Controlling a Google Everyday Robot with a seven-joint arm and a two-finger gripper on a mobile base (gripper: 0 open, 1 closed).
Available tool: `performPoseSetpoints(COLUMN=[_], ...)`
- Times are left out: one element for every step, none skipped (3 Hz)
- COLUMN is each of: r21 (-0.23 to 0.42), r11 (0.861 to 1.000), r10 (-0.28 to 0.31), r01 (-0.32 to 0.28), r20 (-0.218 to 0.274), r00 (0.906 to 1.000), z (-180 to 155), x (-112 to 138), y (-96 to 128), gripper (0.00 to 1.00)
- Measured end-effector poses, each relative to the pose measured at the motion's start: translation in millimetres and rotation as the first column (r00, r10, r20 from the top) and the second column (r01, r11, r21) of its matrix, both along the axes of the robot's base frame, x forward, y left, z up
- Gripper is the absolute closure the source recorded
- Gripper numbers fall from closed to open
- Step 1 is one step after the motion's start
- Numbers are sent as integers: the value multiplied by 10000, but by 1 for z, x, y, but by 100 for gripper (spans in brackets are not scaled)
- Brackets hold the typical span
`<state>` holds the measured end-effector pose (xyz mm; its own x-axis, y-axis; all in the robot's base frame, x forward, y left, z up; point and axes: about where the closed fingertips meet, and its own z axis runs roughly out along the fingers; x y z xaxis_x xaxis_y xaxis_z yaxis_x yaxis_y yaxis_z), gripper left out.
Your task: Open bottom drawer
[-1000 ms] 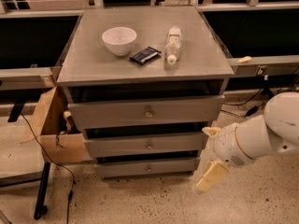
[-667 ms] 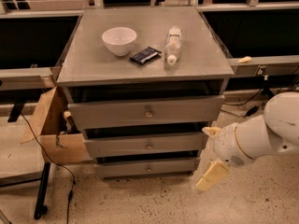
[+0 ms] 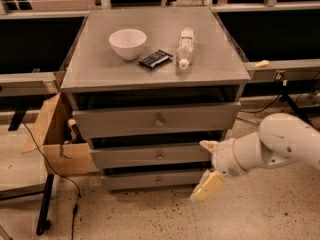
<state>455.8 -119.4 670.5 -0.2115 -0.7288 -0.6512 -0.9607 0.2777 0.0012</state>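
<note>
We are approaching: the gripper (image 3: pixel 206 166) hangs at three o'clock from the knob (image 3: pixel 159 180) of the bottom drawer (image 3: pixel 127 180), fingers (image 3: pixel 209 186) wide apart, empty. Next we should close on that knob.

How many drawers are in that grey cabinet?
3, stacked: top drawer, middle drawer, bottom drawer nearest the floor. The open gripper is beside the lower two, at right.

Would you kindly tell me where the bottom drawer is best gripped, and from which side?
Grip the bottom drawer by the round knob at its centre, coming straight from the front: the panel is flat and the knob alone sticks out. The gripper hangs open by the panel's right end, so it should first shift toward the centre.
</note>
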Motion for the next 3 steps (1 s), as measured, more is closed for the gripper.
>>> performPoseSetpoints(r21=[956,1657,2009], r11=[9950,9809,9695], r10=[-280,-1027,-1279], r01=[275,1019,1401], r20=[42,-34,-725], r00=[9996,9947,9891], z=[-69,-144,-197], x=[31,61,53], y=[19,37,47], gripper=[0,0,0])
